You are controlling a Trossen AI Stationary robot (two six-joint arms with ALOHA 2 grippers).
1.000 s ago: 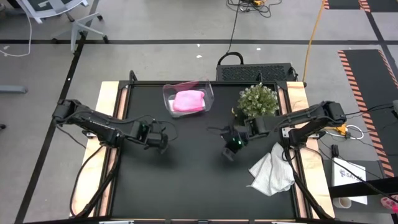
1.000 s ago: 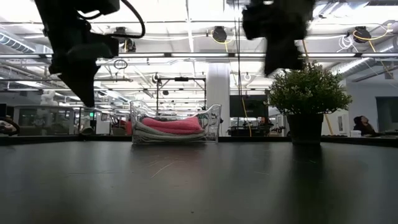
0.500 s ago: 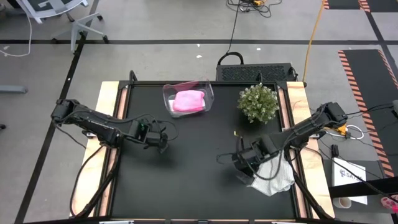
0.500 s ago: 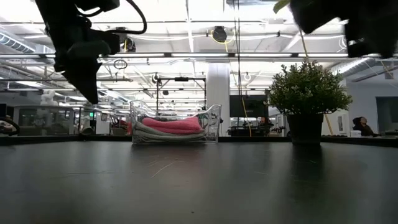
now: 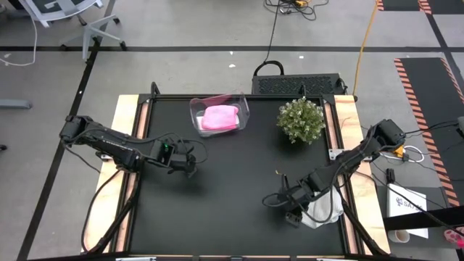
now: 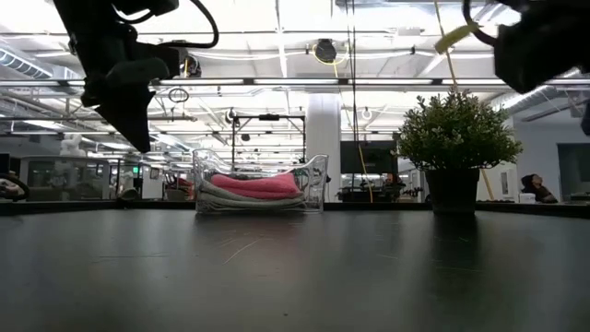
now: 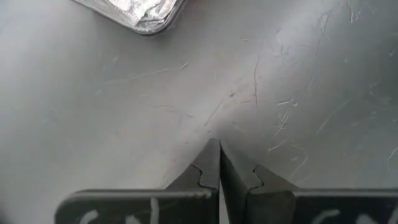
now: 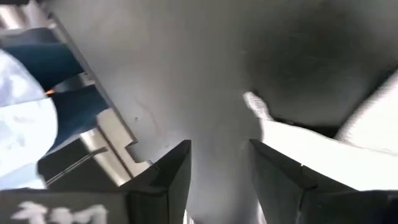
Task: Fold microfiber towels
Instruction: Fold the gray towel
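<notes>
**Right gripper open beside the white towel, left gripper shut over bare table**

While the left gripper [image 5: 190,161] hangs above the dark table [image 5: 225,196] at about 9 o'clock from the centre, its two fingers [image 7: 211,165] are pressed together and hold nothing; the left wrist view shows only scratched table surface under them. Toward 12 o'clock stands a clear plastic bin [image 5: 220,116], and inside it lies a folded pink towel [image 5: 220,117]. From the low view, this pink towel [image 6: 267,183] rests on top of a pale one in the same bin. At about 1 o'clock stands a small potted plant [image 5: 301,120]. The right gripper [image 5: 288,206] is low at about 4 o'clock, near the table's right edge. Its fingers [image 8: 171,171] stand apart with nothing between them. A crumpled white towel [image 5: 325,208] lies just beside it, partly under the right arm, inside the table's edge. Whether the gripper touches the cloth, I cannot tell.
</notes>
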